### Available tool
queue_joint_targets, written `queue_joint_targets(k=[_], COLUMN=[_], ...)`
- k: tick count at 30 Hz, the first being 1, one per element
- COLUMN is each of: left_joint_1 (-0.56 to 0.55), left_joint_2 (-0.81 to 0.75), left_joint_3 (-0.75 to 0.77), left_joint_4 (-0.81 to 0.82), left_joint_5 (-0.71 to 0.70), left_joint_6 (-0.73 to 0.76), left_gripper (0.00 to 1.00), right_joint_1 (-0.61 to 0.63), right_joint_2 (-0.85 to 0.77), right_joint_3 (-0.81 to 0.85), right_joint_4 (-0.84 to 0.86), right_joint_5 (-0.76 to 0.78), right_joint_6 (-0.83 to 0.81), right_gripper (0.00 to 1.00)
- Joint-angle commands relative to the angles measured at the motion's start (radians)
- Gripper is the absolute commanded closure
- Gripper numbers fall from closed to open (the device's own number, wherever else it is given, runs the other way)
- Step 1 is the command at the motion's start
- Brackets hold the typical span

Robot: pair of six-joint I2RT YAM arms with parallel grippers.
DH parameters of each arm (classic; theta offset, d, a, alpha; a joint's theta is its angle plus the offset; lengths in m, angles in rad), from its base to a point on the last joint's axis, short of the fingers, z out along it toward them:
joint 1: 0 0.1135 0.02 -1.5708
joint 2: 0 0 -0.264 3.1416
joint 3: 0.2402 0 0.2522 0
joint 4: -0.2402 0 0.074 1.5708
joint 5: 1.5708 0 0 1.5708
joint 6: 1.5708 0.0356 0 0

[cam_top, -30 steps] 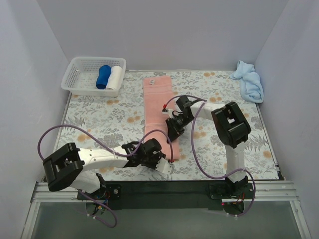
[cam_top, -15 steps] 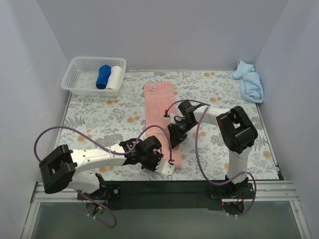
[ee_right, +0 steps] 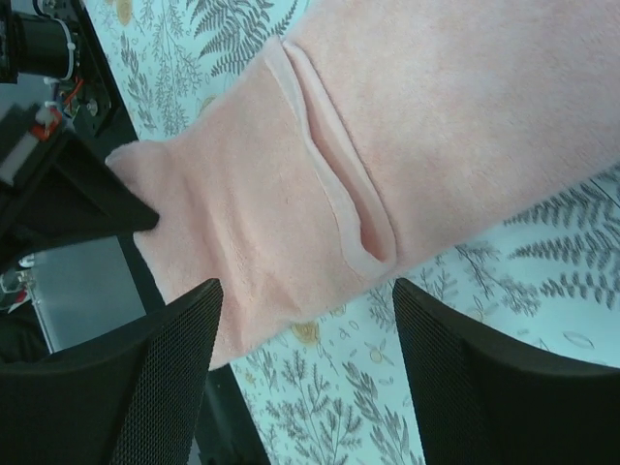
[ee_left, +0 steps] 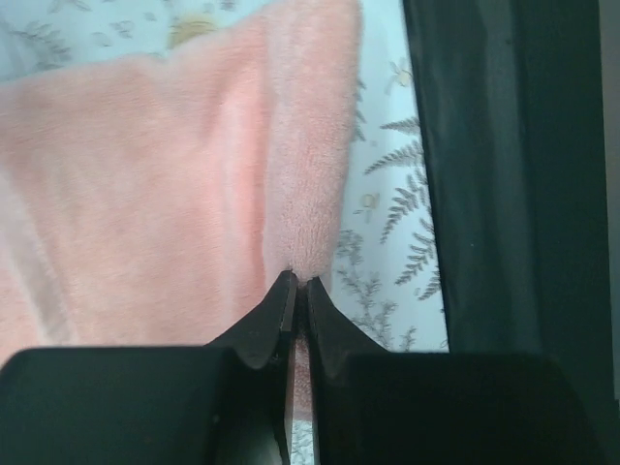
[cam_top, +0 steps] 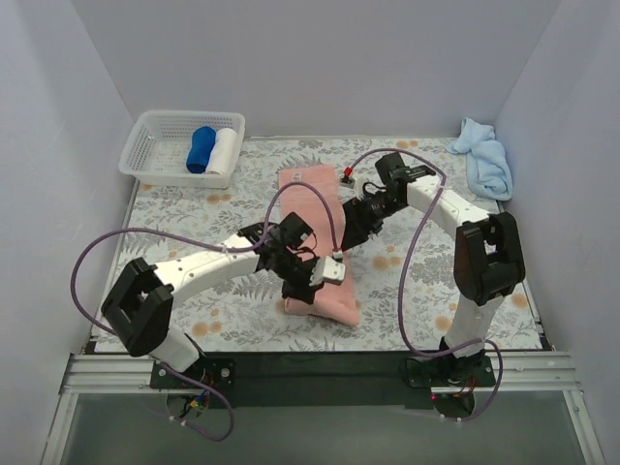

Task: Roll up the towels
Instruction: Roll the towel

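Observation:
The salmon-pink towel (cam_top: 305,199) lies lengthwise in the middle of the table, its near end bunched up. My left gripper (cam_top: 302,291) is shut on a fold at that near end; the left wrist view shows the jaws (ee_left: 297,283) pinching the pink terry (ee_left: 174,174). My right gripper (cam_top: 351,232) hovers open and empty over the towel's right edge. In the right wrist view its fingers (ee_right: 165,378) stand wide apart above the towel (ee_right: 417,116), which has a raised crease. The light sky-blue towel (cam_top: 484,155) lies crumpled in the back right corner.
A white basket (cam_top: 145,155) at the back left holds a dark blue roll (cam_top: 201,148) and a white roll (cam_top: 225,150). The floral tablecloth (cam_top: 194,223) covers the table. A black strip (ee_left: 504,174) runs along the table's near edge.
My left gripper has moved away from the near edge with the pink towel's near end, bunching it. My right arm has swung back and to the right, its gripper now farther up the towel.

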Motion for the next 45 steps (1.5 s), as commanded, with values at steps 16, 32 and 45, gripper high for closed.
queue_joint_targets(k=[16, 32, 45], left_joint_1=[0.367, 0.397, 0.477], left_joint_2=[0.32, 0.413, 0.212], left_joint_3=[0.277, 0.277, 0.209], left_joint_4=[0.005, 0.08, 0.031], left_joint_5=[0.196, 0.129, 0.003], left_joint_6=[0.009, 0.026, 0.172], left_gripper=[1.0, 0.98, 0.54], right_joint_1=[-0.097, 0.046, 0.075], right_joint_2=[-0.042, 0.095, 0.181], right_joint_3=[0.078, -0.019, -0.131], right_joint_4=[-0.159, 0.034, 0.212], right_joint_5=[-0.063, -0.166, -0.001], right_joint_6=[-0.09, 0.074, 0.138], right_gripper=[0.36, 0.54, 0.64])
